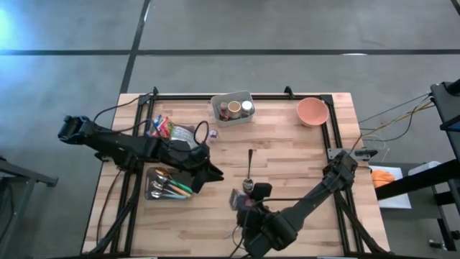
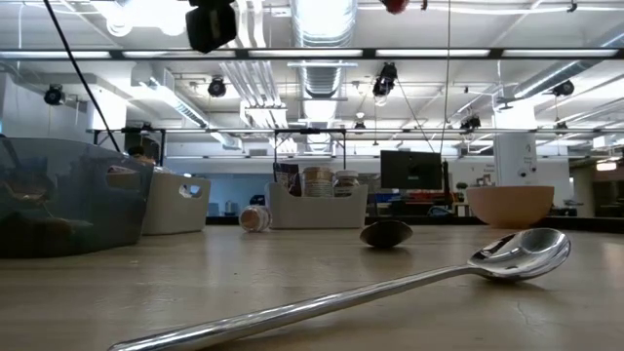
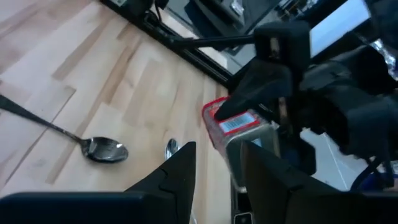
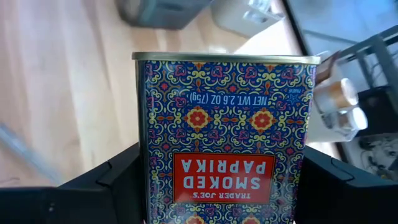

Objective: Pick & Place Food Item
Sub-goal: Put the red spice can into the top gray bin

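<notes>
Butcher-block wood table (image 1: pixel 287 158) under industrial ceiling lights. Right gripper (image 1: pixel 248 203) near the front edge has its jaws clamped on a smoked paprika tin (image 4: pixel 224 137) — lifted off the wood. Left gripper (image 1: pixel 213 173) hovers by the cutlery tray (image 1: pixel 167 184), jaws slightly apart, empty. Spoon (image 2: pixel 390 283) lies between them.

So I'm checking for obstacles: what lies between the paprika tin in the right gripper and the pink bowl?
In the high view, the spoon and bare wood lie between the paprika tin and the pink bowl; the spoon lies right by the tin.
</notes>
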Motion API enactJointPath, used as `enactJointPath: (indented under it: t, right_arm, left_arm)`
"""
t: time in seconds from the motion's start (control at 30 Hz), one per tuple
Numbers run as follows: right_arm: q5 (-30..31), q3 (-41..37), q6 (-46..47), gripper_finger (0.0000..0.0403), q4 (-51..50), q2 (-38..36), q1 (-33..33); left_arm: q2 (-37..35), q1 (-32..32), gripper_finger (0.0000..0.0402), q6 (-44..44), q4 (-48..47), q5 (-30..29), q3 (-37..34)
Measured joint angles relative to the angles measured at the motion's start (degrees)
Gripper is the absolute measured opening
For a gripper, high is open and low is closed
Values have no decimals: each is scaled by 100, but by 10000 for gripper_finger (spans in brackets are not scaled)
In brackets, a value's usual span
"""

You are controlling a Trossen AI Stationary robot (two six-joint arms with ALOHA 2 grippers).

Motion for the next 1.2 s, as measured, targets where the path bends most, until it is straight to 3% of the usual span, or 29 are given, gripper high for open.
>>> enactJointPath:
  t: [0.23, 0.43, 0.6, 1.2]
  right_arm:
    - [328, 239, -78, 281, -144, 0, -75]
    - [354, 289, -143, 281, -240, -2, -200]
    - [372, 287, 27, 281, -435, -2, -326]
    - [764, 287, -104, 281, -362, -81, -810]
  left_arm:
    - [205, 0, 196, -43, 447, 2, 2]
    - [301, 0, 269, -155, 523, 22, 0]
    - [290, -16, 307, -347, 641, -32, 0]
    - [360, -28, 321, -421, 717, -473, 0]
